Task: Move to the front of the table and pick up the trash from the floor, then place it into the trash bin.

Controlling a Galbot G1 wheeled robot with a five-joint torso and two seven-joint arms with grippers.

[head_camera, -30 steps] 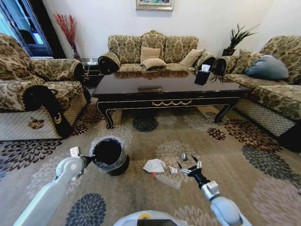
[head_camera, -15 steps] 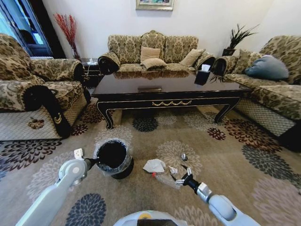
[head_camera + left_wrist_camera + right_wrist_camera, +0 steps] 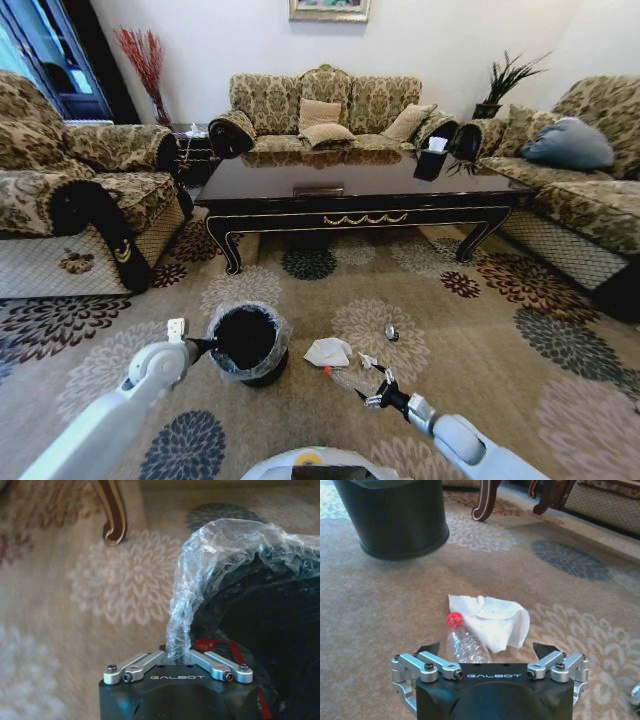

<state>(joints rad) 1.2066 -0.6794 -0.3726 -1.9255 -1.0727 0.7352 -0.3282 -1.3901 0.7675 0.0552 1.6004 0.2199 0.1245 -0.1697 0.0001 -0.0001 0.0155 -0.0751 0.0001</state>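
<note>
The left gripper (image 3: 205,345) pinches the trash bin (image 3: 246,343) rim so it sits close; the right gripper (image 3: 378,393), wide open, hangs over the bottle (image 3: 462,642).

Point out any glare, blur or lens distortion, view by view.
Head view: wide-angle lens bows the sofas and walls outward at the edges; the glossy table mirrors the sofa behind it. Left wrist view: the floor is smeared and soft, while the trash bin liner catches bright highlights. Right wrist view: the bottle and paper wad are sharp; the far carpet softens.
</note>
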